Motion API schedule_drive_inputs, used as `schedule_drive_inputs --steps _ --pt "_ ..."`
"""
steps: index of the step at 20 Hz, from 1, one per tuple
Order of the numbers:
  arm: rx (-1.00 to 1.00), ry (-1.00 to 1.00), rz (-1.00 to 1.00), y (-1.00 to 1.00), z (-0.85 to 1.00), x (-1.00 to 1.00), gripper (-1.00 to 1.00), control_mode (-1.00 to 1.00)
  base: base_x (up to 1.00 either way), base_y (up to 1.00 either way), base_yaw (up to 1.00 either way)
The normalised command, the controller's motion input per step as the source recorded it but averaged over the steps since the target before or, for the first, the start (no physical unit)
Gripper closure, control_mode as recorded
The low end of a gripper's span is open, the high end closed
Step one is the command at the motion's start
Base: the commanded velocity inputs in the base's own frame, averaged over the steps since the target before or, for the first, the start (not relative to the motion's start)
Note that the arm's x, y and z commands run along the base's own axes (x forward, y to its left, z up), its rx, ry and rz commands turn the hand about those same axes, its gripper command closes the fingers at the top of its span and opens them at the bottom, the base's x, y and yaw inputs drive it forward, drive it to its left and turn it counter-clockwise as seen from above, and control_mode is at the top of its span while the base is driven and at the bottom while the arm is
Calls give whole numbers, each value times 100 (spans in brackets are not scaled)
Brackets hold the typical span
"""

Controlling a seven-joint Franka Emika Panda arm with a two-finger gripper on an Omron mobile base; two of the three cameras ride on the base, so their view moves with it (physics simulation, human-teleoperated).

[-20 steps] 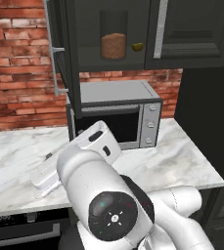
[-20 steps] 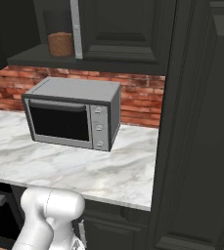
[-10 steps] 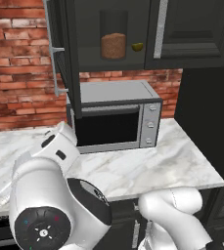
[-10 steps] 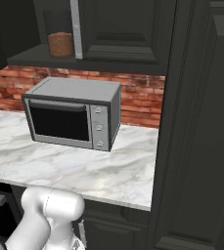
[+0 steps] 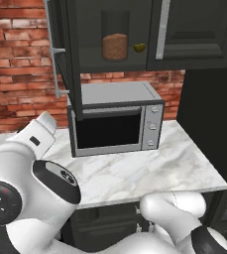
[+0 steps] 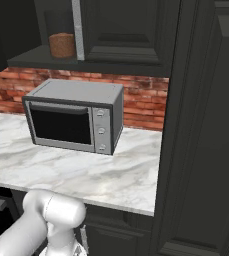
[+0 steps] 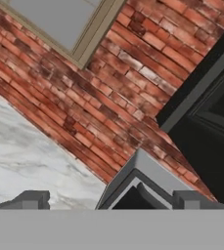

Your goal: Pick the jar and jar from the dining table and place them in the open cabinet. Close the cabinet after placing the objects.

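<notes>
Hand view: I see my gripper [image 7: 106,200] fully spread, holding nothing; left base view: two jars stand on the cabinet [image 5: 194,30] shelf.

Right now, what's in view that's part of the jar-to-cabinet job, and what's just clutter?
Job:
- jar with reddish-brown filling, on the cabinet shelf
- see-through jar with yellow filling, beside it
- open cabinet

Clutter:
- microwave
- marble counter
- brick wall

No readable text, labels or numbers — microwave [image 5: 116,121] panel shows plain knobs only.
</notes>
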Motion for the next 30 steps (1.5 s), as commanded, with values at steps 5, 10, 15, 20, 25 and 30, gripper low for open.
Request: schedule_drive_inputs --steps 5,10,15,20,25,30 --pt "-2 0 -2 0 0 26 -100 -100 0 0 0" --pt "-2 2 -3 8 0 64 -100 -100 0 0 0" --pt "-4 0 -4 12 0 62 -100 -100 0 0 0" --pt "-9 0 0 39 -3 25 -100 -100 0 0 0" --pt "-9 0 -1 33 0 19 -100 -100 0 0 0" --pt "-5 0 -10 2 0 22 -100 -100 0 0 0"
